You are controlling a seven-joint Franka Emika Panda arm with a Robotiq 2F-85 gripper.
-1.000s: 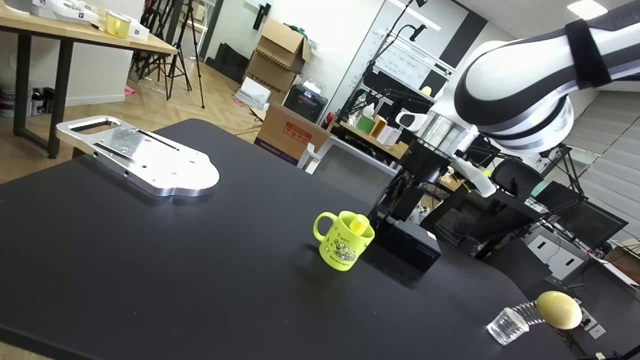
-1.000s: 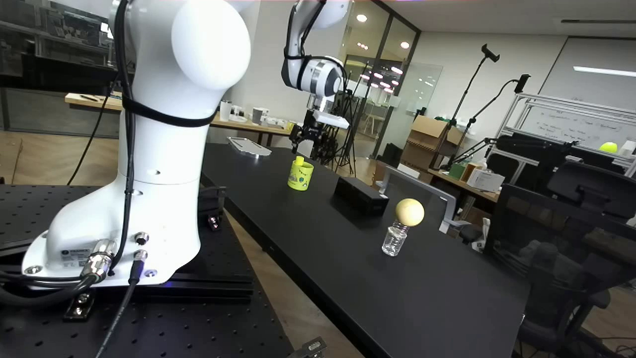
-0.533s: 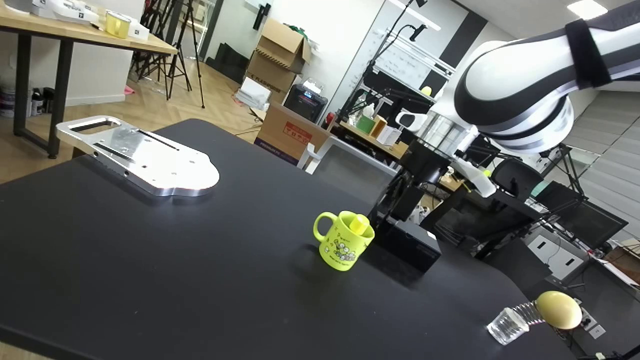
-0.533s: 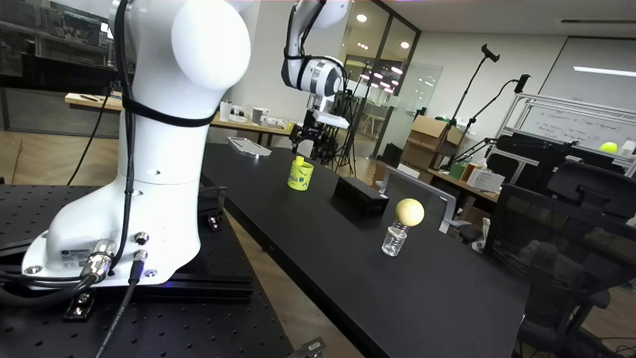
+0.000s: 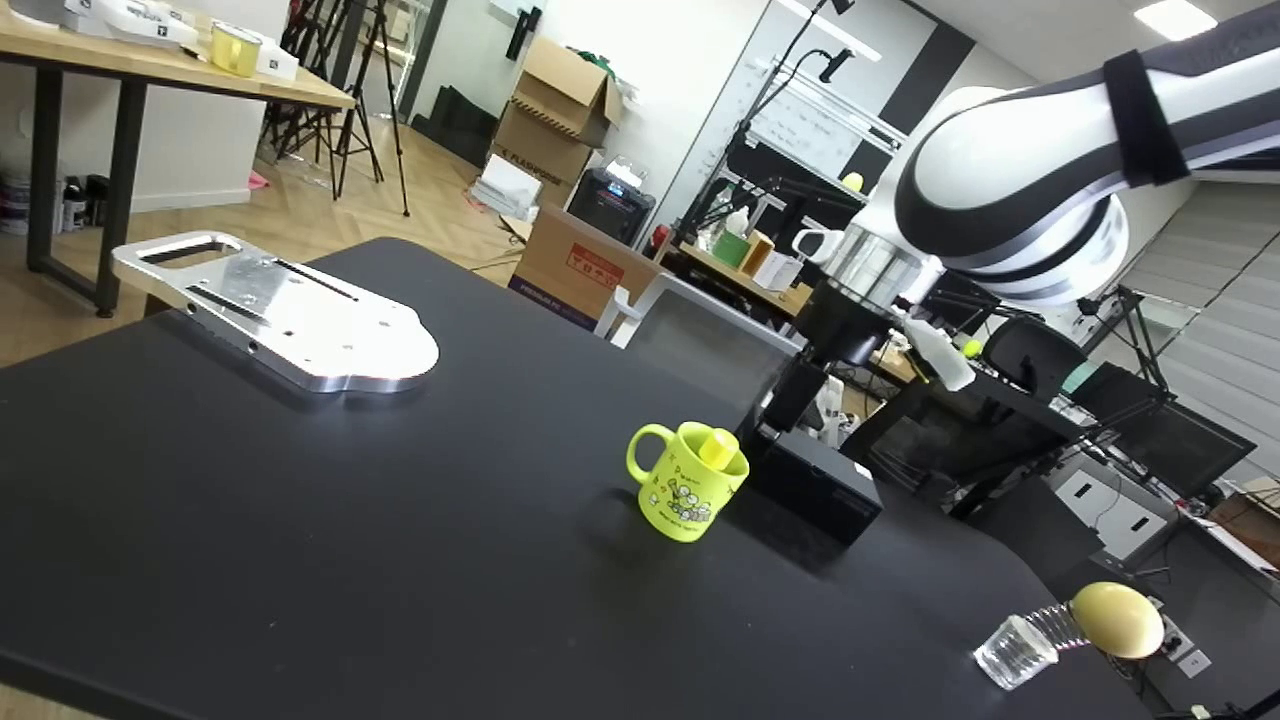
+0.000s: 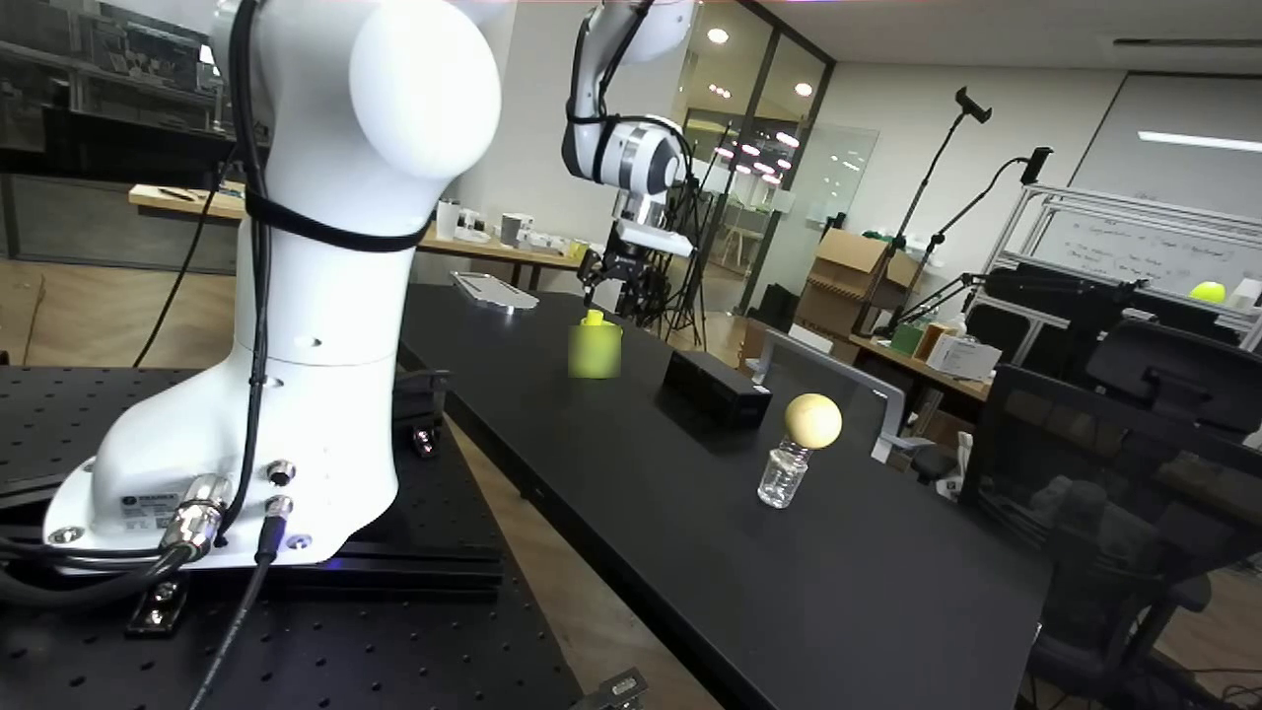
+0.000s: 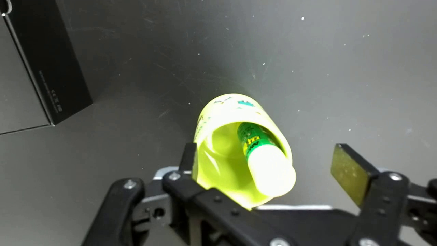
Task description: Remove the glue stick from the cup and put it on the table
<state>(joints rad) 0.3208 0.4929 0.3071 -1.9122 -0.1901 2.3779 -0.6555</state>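
Note:
The yellow-green cup (image 5: 690,497) stands upright on the black table (image 5: 380,540), its handle to the left in that exterior view. It shows blurred in an exterior view (image 6: 595,355). The glue stick (image 5: 718,449) leans inside it, its pale yellow cap above the rim. In the wrist view the glue stick's green label (image 7: 254,136) shows inside the cup (image 7: 235,109). My gripper (image 7: 271,167) is open, one finger overlapping the cup's left rim, the other well right of cup and stick. Whether a finger touches the cup I cannot tell. The gripper (image 5: 768,425) appears behind the cup in an exterior view.
A black box (image 5: 815,490) lies close to the cup, at the left in the wrist view (image 7: 24,75). A silver metal plate (image 5: 300,310) lies farther along the table. A clear jar (image 6: 784,476) with a pale ball (image 6: 813,421) stands near the opposite end.
The arm and gripper have shifted and turned slightly in the last half second, a little left in an exterior view. The cup and glue stick have not moved.

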